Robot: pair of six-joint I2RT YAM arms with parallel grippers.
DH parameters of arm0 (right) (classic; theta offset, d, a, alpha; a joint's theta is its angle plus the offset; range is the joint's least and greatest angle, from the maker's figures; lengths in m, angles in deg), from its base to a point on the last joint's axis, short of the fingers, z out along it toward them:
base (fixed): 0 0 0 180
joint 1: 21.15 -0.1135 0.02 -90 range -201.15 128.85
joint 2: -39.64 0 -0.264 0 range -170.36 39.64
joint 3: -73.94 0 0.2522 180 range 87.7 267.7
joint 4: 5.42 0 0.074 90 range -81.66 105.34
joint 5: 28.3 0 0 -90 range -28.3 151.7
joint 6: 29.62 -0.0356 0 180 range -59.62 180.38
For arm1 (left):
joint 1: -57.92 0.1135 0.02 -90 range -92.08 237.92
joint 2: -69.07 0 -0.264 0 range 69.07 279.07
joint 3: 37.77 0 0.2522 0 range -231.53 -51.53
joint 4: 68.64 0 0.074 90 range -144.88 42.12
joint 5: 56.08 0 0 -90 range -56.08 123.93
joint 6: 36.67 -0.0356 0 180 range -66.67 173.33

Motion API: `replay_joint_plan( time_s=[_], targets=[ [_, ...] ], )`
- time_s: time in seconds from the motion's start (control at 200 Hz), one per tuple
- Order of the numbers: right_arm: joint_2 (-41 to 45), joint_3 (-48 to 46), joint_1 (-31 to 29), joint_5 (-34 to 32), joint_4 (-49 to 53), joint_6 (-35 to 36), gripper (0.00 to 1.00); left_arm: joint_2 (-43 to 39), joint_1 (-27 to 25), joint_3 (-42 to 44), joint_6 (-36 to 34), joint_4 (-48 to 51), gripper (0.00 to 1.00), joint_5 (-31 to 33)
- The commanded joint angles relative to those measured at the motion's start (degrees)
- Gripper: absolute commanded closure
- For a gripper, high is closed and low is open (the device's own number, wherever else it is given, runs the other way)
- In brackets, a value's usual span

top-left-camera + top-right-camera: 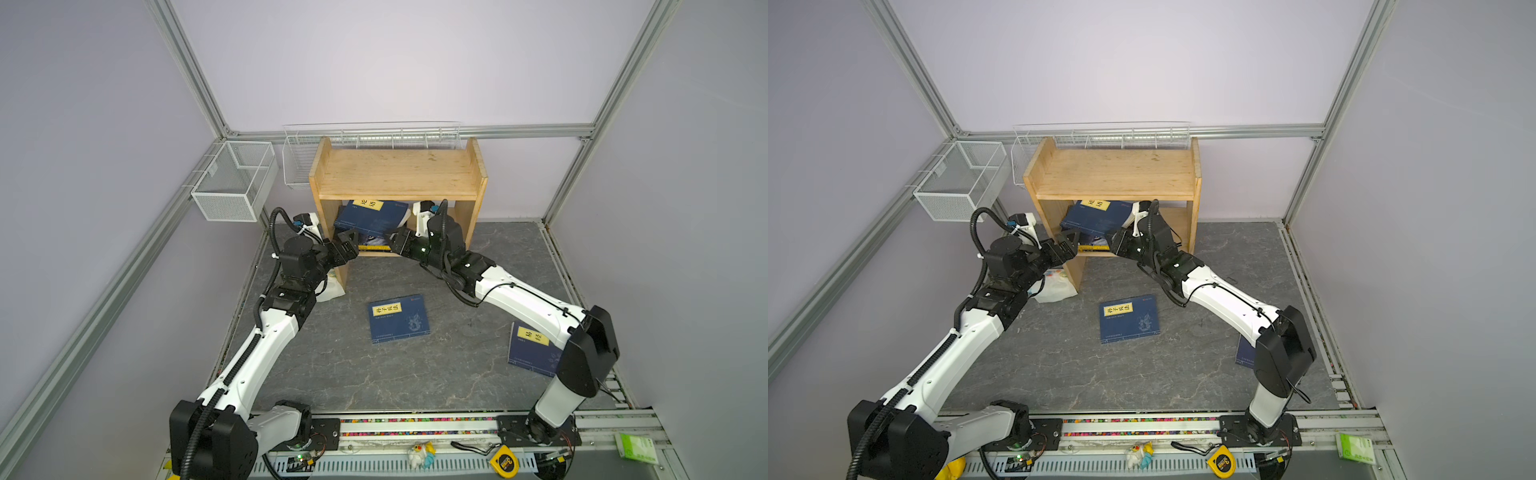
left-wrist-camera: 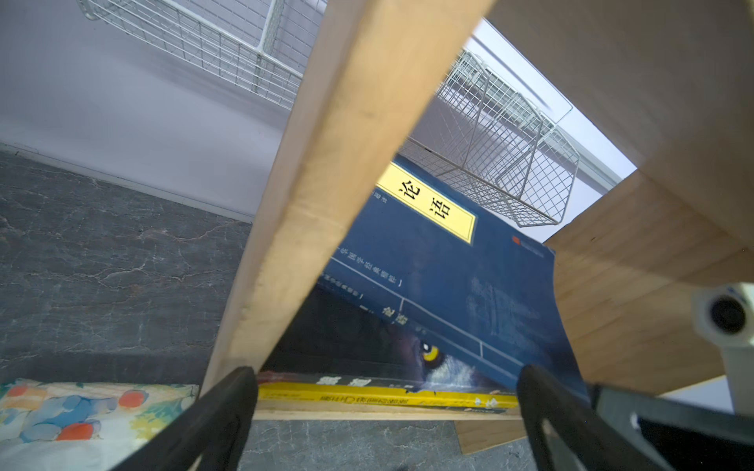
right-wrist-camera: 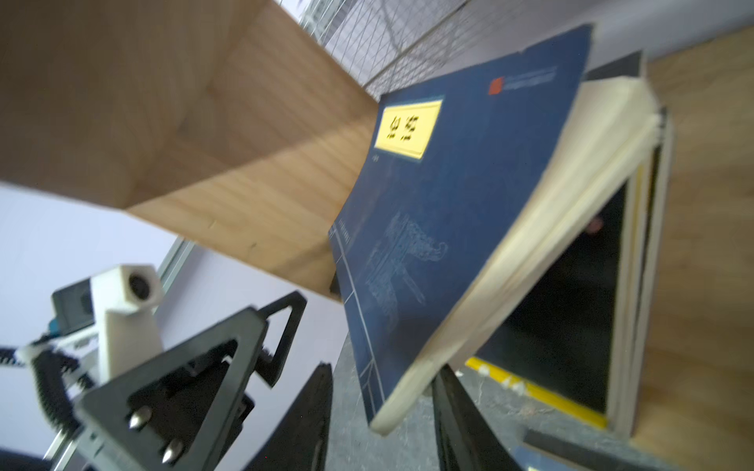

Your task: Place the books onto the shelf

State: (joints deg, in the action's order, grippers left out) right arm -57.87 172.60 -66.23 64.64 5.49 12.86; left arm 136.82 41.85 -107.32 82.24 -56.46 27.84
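The wooden shelf (image 1: 399, 172) (image 1: 1115, 172) stands at the back. In its lower bay a navy book (image 1: 370, 218) (image 2: 449, 265) (image 3: 449, 204) with a yellow label leans tilted over a flat stack that includes a black book (image 2: 347, 338) and a yellow book (image 2: 387, 395) (image 3: 538, 393). My right gripper (image 1: 395, 239) (image 3: 385, 367) straddles the tilted book's near corner. One finger touches the page edge and the other stands off the cover. My left gripper (image 1: 349, 241) (image 2: 387, 371) hangs wide open before the bay's left post, holding nothing. Two more navy books (image 1: 398, 318) (image 1: 532, 347) lie on the floor.
A white floral packet (image 1: 332, 289) (image 2: 81, 407) lies beside the shelf's left post under my left wrist. White wire baskets (image 1: 235, 178) (image 1: 374, 133) hang on the walls at back left and behind the shelf. A tape measure (image 1: 503, 460), small toy (image 1: 420, 454) and green pack (image 1: 636, 446) sit on the front rail.
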Motion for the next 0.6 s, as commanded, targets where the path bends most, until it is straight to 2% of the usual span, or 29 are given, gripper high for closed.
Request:
replay_joint_plan(
  time_s=[0.0, 0.15, 0.295, 0.595],
  targets=[
    [1.7, -1.8, -2.6, 3.2, -4.4, 2.6, 0.52, 0.8, 0.4, 0.8, 0.7, -1.5, 0.0, -0.8],
    [1.5, -2.6, -3.1, 3.9, -3.8, 3.7, 0.46, 1.0, 0.3, 1.0, 1.4, -1.9, 0.0, -1.2],
    [1.8, -2.5, -3.1, -0.1, -0.5, 4.8, 0.39, 0.3, 0.3, 1.2, 1.6, -1.8, 0.0, -1.3],
    [5.2, -3.7, -2.9, -5.5, 3.6, 6.6, 0.36, -2.8, 0.4, 1.5, 2.3, 0.8, 0.0, -3.0]
  ],
)
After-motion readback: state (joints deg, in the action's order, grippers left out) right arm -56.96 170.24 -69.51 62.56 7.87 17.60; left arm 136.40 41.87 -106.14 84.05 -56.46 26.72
